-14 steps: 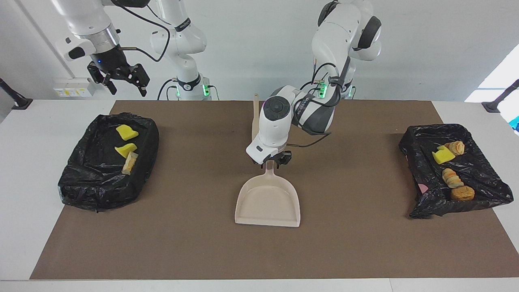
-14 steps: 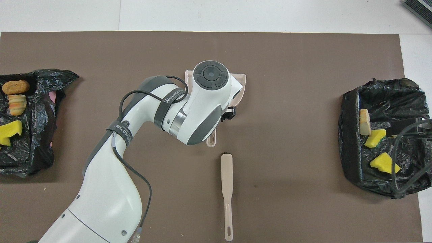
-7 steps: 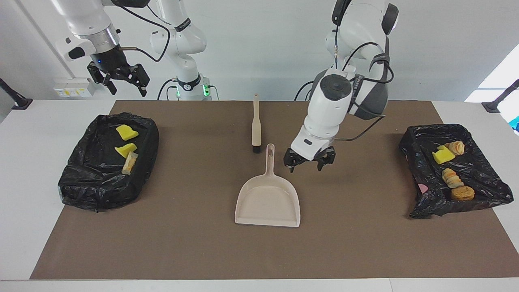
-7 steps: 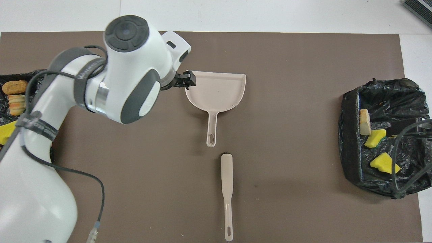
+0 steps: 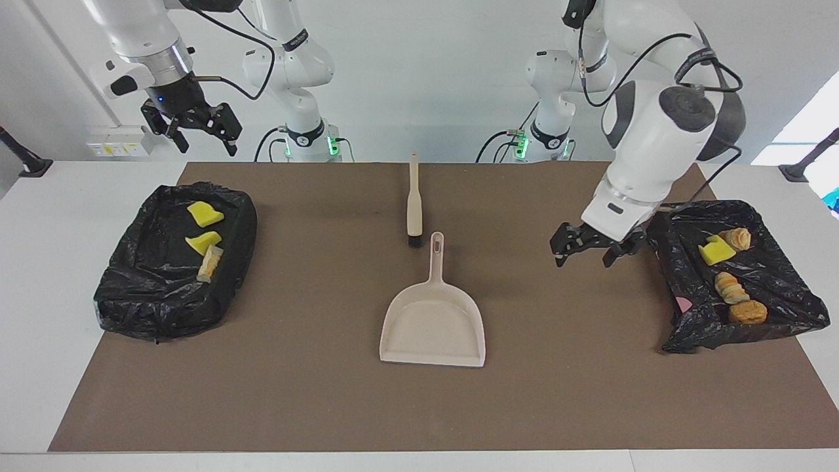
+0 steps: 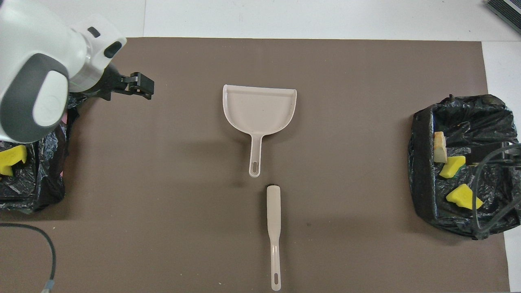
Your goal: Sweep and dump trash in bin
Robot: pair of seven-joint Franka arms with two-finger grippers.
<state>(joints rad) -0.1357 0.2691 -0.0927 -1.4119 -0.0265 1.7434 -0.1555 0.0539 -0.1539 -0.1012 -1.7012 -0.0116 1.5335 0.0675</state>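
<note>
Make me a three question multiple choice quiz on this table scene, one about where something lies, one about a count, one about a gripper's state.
1. The beige brush lies:
A. in a bin
B. on the brown mat, nearer the robots than the beige plastic dustpan
C. inside the dustpan

2. Trash pieces in the black-bagged bin at the right arm's end:
A. three
B. one
C. six

3. The left gripper is:
A. shut on the dustpan
B. shut on the brush
C. open, holding nothing

Answers: 1 B, the brush lies on the mat just past the dustpan's handle. 2 A, two yellow chunks and one tan lump. 3 C, its fingers are spread in the air beside the other bin.
</note>
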